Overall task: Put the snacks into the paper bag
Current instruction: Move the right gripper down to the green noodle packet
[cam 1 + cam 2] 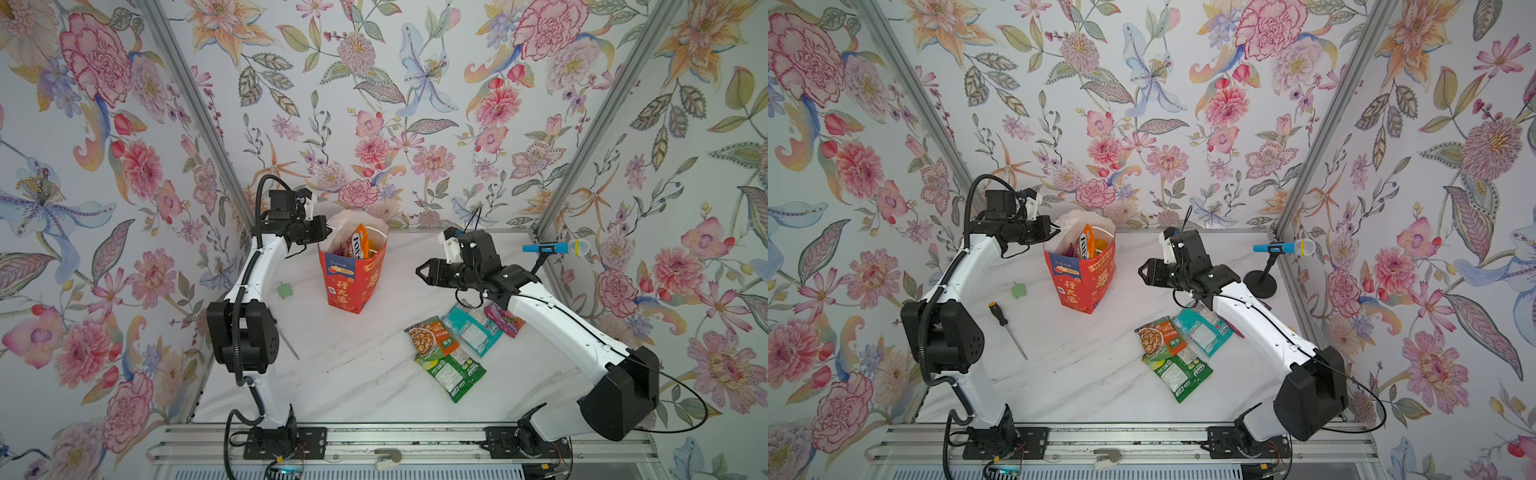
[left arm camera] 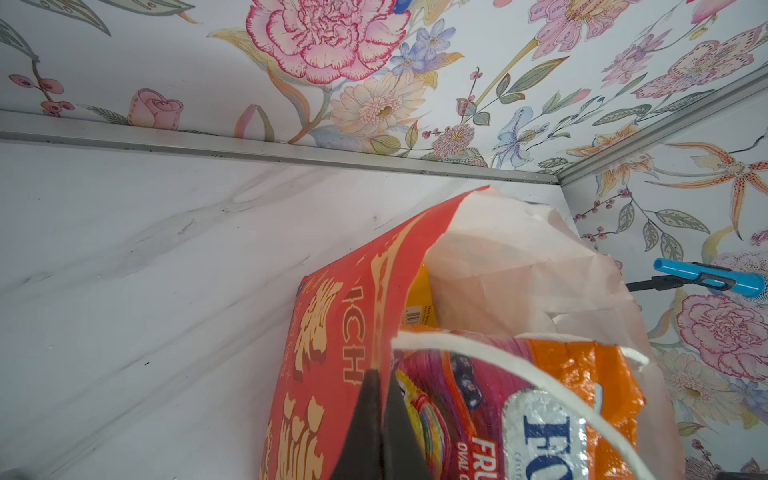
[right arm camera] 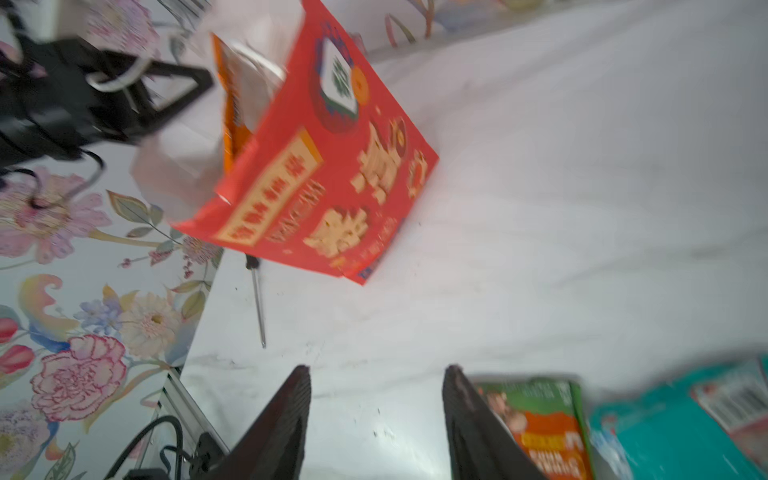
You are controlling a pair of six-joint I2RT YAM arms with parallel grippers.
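Right wrist view: right hand [image 3: 377, 370] is gaping empty, lower centre; orange-green packet [image 3: 540, 424] beside it is looking light, slippery, so pinch its edge.

Screwdriver [image 1: 1009, 332], small green blob [image 1: 1017, 290], blue microphone [image 1: 1283, 248] on stand, marble table [image 1: 1100, 374]

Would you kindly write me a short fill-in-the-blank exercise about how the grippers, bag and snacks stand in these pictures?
1. The left gripper is ___ on the rim of the paper bag.
2. The right gripper is open and holds ___.
3. Outside the bag, ___ snacks lie on the table.
4. The screwdriver lies on the ___ arm's side of the bag.
Missing words: shut; nothing; four; left.
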